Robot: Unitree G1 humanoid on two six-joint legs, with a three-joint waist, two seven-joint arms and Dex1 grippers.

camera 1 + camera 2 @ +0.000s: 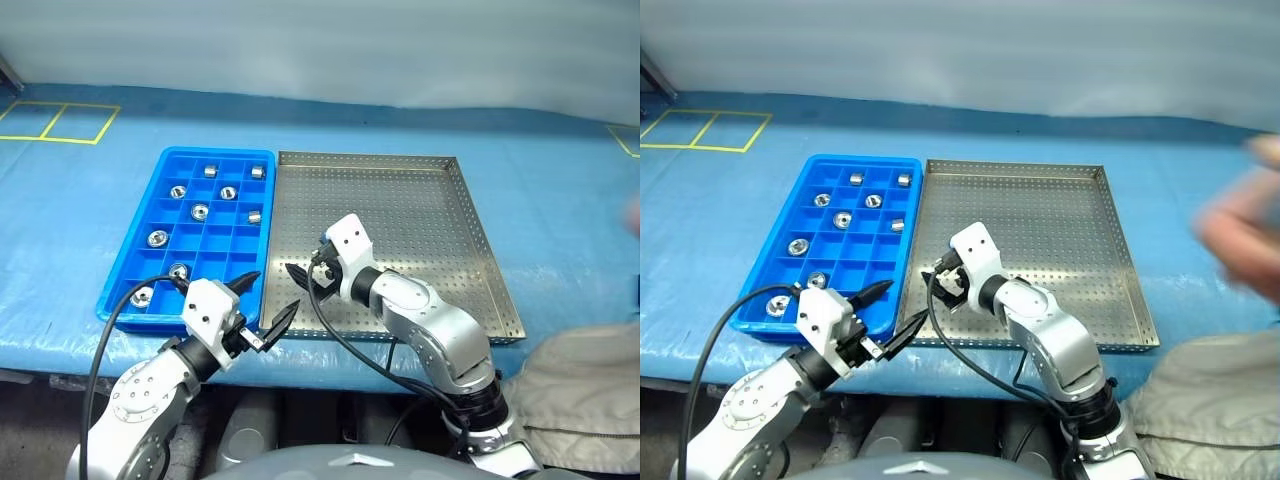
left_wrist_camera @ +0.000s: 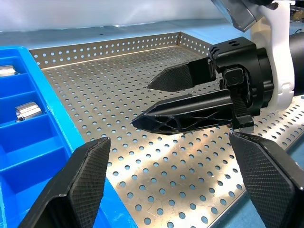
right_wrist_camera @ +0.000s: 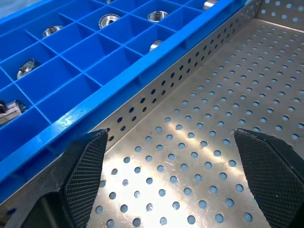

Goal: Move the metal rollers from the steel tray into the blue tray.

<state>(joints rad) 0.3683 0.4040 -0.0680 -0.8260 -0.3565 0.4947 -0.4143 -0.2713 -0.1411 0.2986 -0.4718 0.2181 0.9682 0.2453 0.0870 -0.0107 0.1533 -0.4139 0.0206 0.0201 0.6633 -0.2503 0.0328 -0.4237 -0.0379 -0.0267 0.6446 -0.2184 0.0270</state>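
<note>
Rollers (image 1: 200, 211) all sit in blue tray (image 1: 162, 178) cells, left side of table (image 1: 80, 215); steel tray (image 1: 470, 215) floor bare, so likely done. Left claw (image 1: 266, 303) wide, empty. Right claw (image 2: 164, 102) wide, empty, over steel tray's near-left corner.

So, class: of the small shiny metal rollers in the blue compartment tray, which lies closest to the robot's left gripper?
The metal roller in the blue tray's second-nearest row, beside the left gripper's upper finger; the others sit farther off.

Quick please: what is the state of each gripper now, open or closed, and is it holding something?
Left gripper: open, holding nothing.
Right gripper: open, holding nothing, over the steel tray.
</note>
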